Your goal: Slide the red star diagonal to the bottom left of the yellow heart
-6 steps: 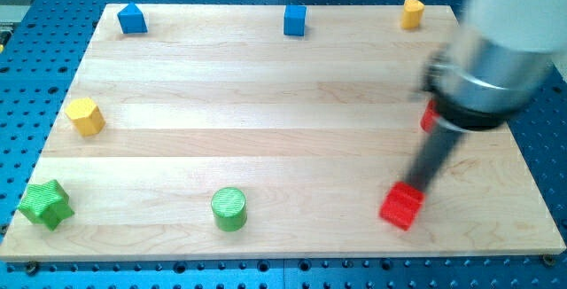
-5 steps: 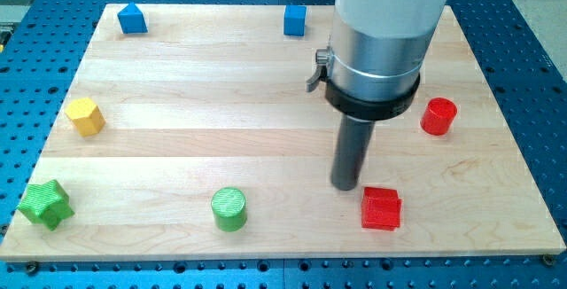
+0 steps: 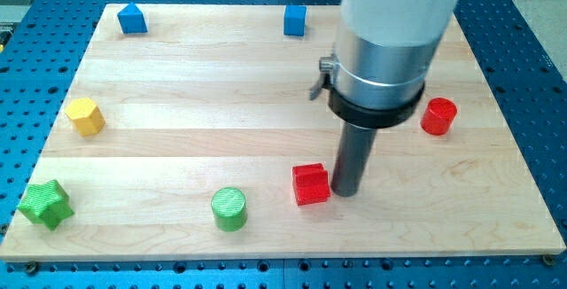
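Contact is made: my tip [image 3: 344, 191] touches the right side of the red block [image 3: 311, 183] near the bottom of the wooden surface [image 3: 177, 76]. That block looks squarish rather than star-shaped, but it seems to be the one to move. There is no hand on this rod; it grips nothing and only pushes.

Most of the task remains. The yellow heart sits at the top right of the board, hidden behind the arm, and the spot below-left of it is far from the green star [image 3: 44, 203]. A green cylinder [image 3: 229, 208] stands left of the tip, away from the likely path. You have no containers here.
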Controlling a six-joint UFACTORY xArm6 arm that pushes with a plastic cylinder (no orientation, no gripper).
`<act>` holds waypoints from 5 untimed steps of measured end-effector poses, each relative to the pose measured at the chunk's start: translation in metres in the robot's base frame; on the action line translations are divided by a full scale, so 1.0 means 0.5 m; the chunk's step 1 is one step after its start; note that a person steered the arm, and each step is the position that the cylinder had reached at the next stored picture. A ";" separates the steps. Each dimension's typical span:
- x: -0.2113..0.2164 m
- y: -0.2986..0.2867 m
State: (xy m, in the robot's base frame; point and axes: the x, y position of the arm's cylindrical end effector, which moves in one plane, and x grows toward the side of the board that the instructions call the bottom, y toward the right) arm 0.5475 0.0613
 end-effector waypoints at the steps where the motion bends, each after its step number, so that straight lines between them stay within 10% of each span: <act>1: 0.027 -0.079; 5: -0.082 -0.454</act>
